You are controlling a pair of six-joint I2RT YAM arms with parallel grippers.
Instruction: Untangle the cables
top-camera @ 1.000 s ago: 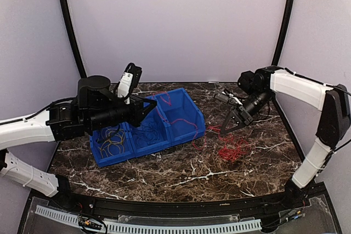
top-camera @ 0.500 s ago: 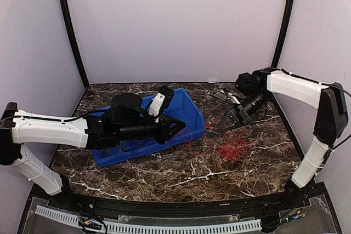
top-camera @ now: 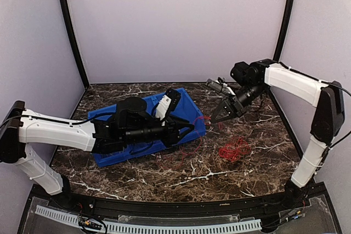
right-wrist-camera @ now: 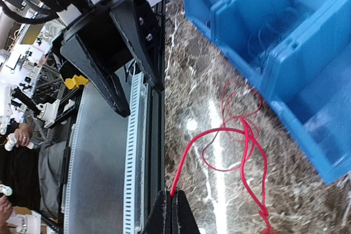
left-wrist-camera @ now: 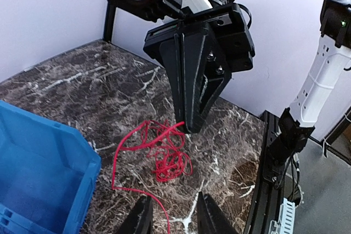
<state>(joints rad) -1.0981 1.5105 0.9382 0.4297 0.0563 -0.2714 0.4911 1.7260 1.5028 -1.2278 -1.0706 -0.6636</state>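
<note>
A red cable (top-camera: 234, 149) lies in a loose bunch on the marble table, right of the blue bins; it also shows in the left wrist view (left-wrist-camera: 170, 160). My right gripper (top-camera: 215, 118) is shut on another red cable and holds that strand above the table; its closed tips (right-wrist-camera: 171, 198) pinch the wire. My left gripper (top-camera: 189, 130) reaches over the bins and is open and empty (left-wrist-camera: 173, 223). A red strand (left-wrist-camera: 156, 204) runs on the table between its fingers. Blue and yellow-tan cables are hidden under the left arm in the top view.
Three joined blue bins (top-camera: 189, 114) stand left of centre, mostly under the left arm; they also show in the right wrist view (right-wrist-camera: 285, 36), with faint thin coils (right-wrist-camera: 271, 31) in one. A bin corner (left-wrist-camera: 33, 173) is beside the left gripper. The two grippers are close together.
My left arm has swung right and down across the bins toward the red cable. My right gripper has moved up and left, lifting a separate red strand.
</note>
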